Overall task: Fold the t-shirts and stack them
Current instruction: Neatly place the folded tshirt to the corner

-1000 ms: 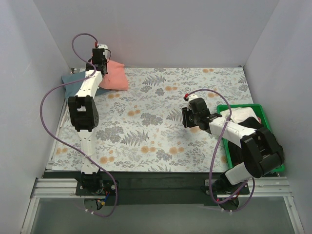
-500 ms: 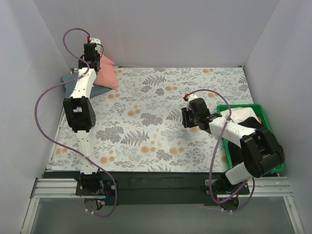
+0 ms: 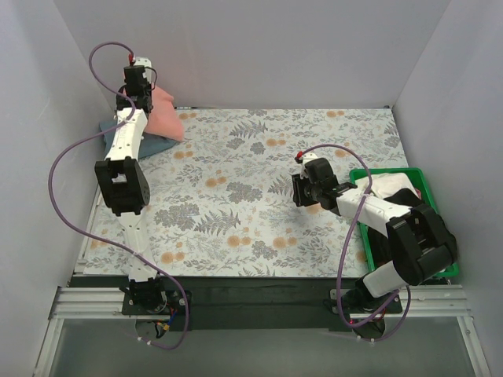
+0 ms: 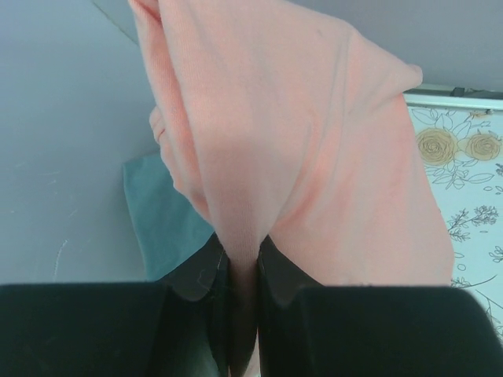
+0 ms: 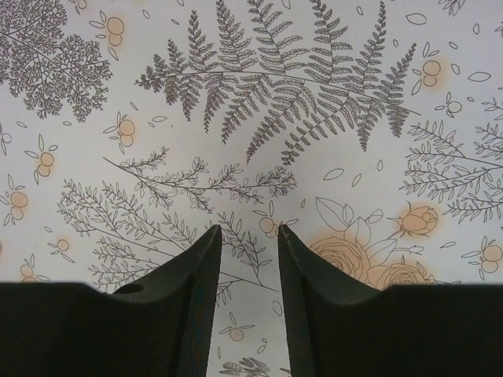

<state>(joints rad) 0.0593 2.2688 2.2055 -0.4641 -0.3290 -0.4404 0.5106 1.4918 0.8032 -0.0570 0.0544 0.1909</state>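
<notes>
Your left pincer (image 4: 242,247) is clenched on the coral-pink t-shirt (image 4: 314,149) — a fold of the fabric is pinched tight between the two fingers, and the rest fans out away from them. From overhead you can see this arm stretched to the far left corner of the table (image 3: 259,289), with the pincer raised close to the back wall and the coral shirt hanging beneath it. The slate blue-grey t-shirt (image 4: 161,220) lies flat in that same corner, on the grey floral-print cloth (image 3: 251,196), partly beneath the hanging coral one. You cannot tell from these views whether the two shirts touch.

Your right pincer (image 5: 247,243) grasps nothing — its fingers are parted by a narrow gap, and the fern and rose print shows between them. It hovers low over the right-hand middle of the cloth, pointing down, well apart from both shirts. Just beside that arm, at the right edge of the table, sits the green plastic bin (image 3: 393,170), with some pale fabric in it.
</notes>
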